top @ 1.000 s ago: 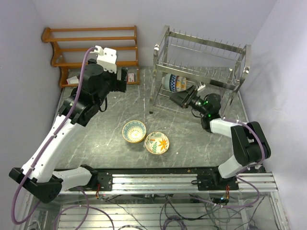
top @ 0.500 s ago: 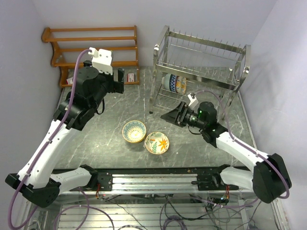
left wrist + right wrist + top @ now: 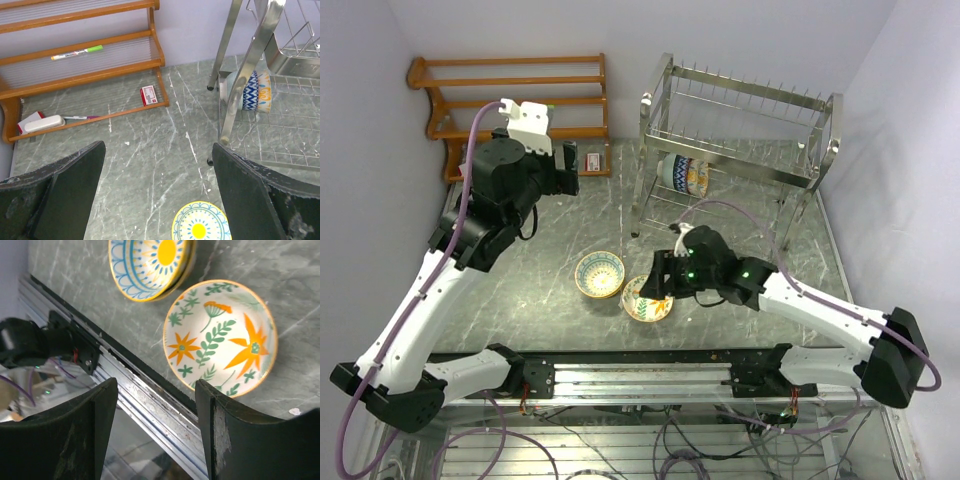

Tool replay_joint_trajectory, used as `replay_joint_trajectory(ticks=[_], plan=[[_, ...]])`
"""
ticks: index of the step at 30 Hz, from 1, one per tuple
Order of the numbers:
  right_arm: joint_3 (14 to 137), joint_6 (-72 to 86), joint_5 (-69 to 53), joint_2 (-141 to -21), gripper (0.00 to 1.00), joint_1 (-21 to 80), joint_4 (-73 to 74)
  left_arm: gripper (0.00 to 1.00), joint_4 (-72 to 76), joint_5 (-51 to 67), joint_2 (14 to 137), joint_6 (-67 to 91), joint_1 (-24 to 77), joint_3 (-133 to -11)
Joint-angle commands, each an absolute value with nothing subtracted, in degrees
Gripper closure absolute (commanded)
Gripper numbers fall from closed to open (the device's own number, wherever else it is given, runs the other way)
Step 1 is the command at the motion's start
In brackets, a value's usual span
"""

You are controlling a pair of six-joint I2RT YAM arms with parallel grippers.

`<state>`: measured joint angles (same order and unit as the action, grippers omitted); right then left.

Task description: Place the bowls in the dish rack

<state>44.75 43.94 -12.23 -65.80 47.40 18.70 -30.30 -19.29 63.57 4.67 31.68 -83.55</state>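
Note:
The dish rack (image 3: 740,140) stands at the back right. A blue-orange bowl (image 3: 685,174) stands on edge in its lower tier and also shows in the left wrist view (image 3: 255,90). A yellow-teal bowl (image 3: 599,274) and an orange-leaf bowl (image 3: 647,298) lie side by side on the table. My right gripper (image 3: 660,285) is open and empty, hovering over the orange-leaf bowl (image 3: 220,337); its jaws (image 3: 156,385) stop short of the bowl's near rim. My left gripper (image 3: 565,165) is open and empty, high above the table behind the yellow-teal bowl (image 3: 200,227).
A brown wooden shelf (image 3: 510,100) at the back left holds a marker (image 3: 75,52), an eraser (image 3: 45,122) and a small red box (image 3: 148,95). A metal rail (image 3: 650,375) runs along the near edge, close below the bowls. Walls close in on both sides.
My right gripper has drawn back from the rack, leaving the blue-orange bowl in the lower tier, and swung left and nearer over the orange-leaf bowl. The left arm has barely moved.

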Motion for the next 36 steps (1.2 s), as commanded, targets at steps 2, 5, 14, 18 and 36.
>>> replay_joint_trajectory(ticks=[2, 5, 14, 18, 36], plan=[[53.3, 36.9, -3.6, -71.8, 0.37, 55.9, 27.8, 0.01, -32.4, -20.7, 62.1, 7.1, 32.1, -85.9], [56.1, 34.7, -1.4, -76.5, 0.37, 59.6, 29.1, 0.01, -33.8, -22.1, 61.3, 7.2, 32.1, -86.3], [62.1, 31.9, 4.0, -86.9, 0.36, 64.2, 31.9, 0.01, -38.6, -26.7, 57.9, 6.5, 32.1, -87.9], [63.3, 30.4, 4.7, -90.2, 0.36, 64.5, 30.8, 0.01, -39.8, -28.1, 56.3, 6.4, 32.1, -87.7], [62.6, 31.4, 10.8, -97.5, 0.73, 66.5, 29.3, 0.01, -42.0, -32.0, 52.2, 4.1, 32.1, -84.6]])
